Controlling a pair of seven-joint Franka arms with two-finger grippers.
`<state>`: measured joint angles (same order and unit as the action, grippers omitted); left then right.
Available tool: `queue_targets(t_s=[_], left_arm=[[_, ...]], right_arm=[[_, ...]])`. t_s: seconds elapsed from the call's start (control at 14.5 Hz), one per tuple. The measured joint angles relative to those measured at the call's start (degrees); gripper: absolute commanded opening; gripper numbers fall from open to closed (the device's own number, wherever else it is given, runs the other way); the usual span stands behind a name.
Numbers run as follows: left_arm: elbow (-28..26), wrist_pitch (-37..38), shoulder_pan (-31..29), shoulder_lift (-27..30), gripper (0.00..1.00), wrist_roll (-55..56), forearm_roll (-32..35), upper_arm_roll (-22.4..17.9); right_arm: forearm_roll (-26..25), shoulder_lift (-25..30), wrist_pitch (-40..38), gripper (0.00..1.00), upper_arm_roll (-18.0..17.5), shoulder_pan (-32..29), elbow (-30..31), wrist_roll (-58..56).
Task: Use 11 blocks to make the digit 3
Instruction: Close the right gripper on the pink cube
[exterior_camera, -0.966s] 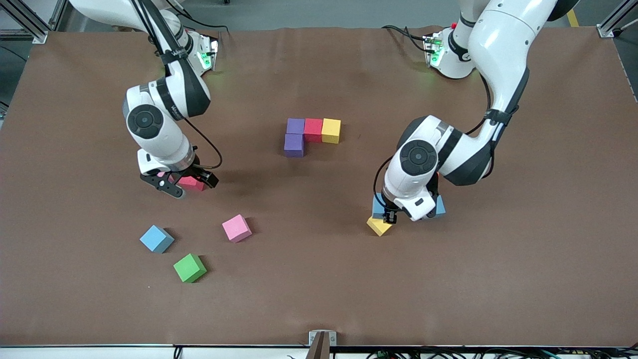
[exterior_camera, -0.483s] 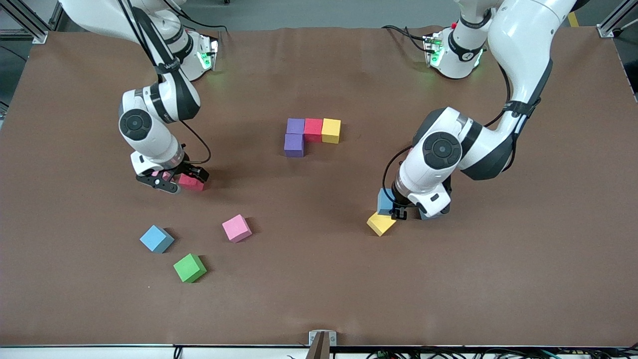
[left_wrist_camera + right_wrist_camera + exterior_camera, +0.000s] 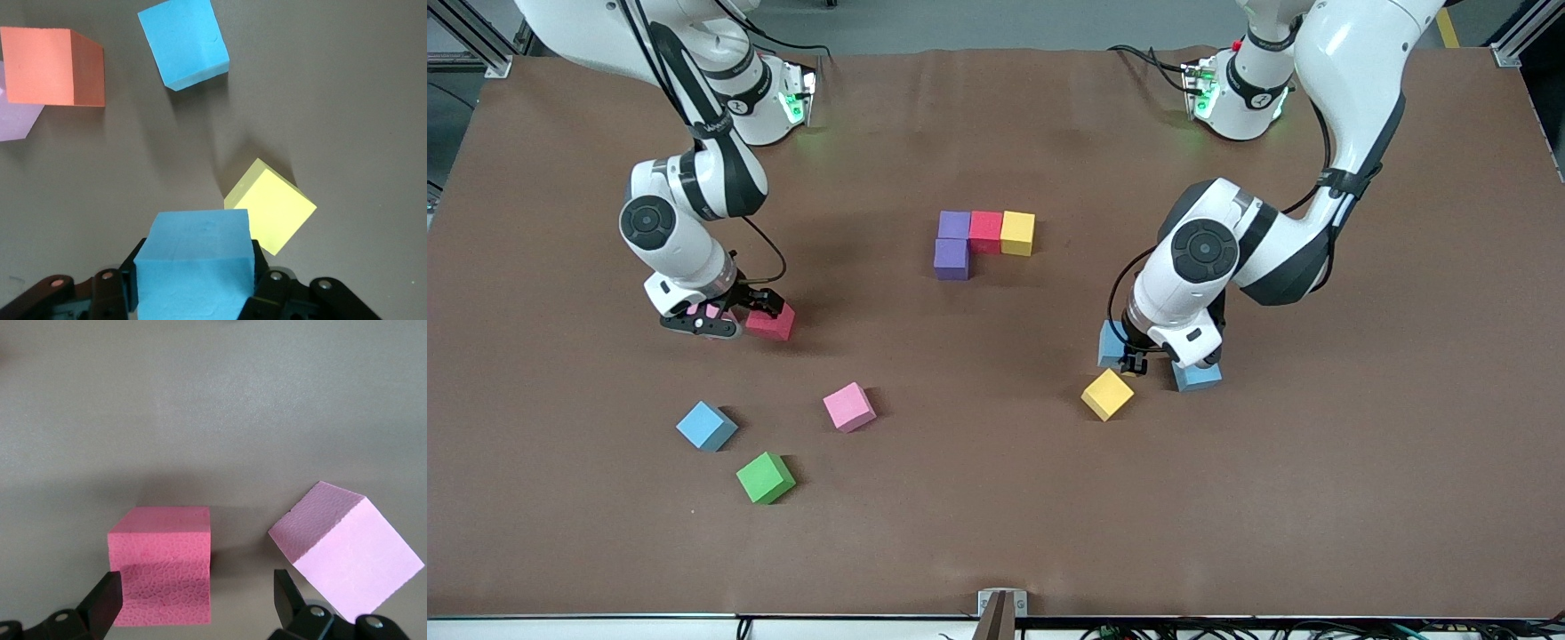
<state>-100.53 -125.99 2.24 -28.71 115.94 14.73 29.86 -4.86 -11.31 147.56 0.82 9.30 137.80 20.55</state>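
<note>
The left gripper (image 3: 197,293), over the table, clamps a light blue cube (image 3: 193,263) bound for the started figure (image 3: 983,240), while the right gripper (image 3: 197,600) hangs spread around a red cube (image 3: 162,563), apparently its next pick.

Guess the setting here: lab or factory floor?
Likely a robotics lab bench: a brown mat-covered table, aluminium framing at its corners, and loose foam cubes such as the green cube.
</note>
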Motion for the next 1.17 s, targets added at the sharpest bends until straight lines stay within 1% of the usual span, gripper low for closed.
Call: queue_targets(t_s=[0.48, 0.9, 0.97, 1.17], left_arm=[[-0.1, -0.4, 0.0, -0.2, 0.32, 0.0, 1.3, 0.0], [0.0, -0.5, -0.2, -0.4, 0.32, 0.0, 1.3, -0.1], [0.1, -0.6, -0.2, -0.5, 0.32, 0.0, 1.3, -0.1], [0.2, -0.7, -0.3, -0.8, 0.32, 0.0, 1.3, -0.1]], right_arm=[[0.0, -0.2, 2.1, 1.00, -0.7, 0.0, 0.0, 0.0], [0.0, -4.6, 7.0, 1.00, -1.2, 0.1, 0.1, 0.0], [0.0, -4.8, 7.1, 0.94, -1.2, 0.1, 0.1, 0.0], [0.0, -4.9, 7.1, 0.56, -1.2, 0.1, 0.1, -0.1]])
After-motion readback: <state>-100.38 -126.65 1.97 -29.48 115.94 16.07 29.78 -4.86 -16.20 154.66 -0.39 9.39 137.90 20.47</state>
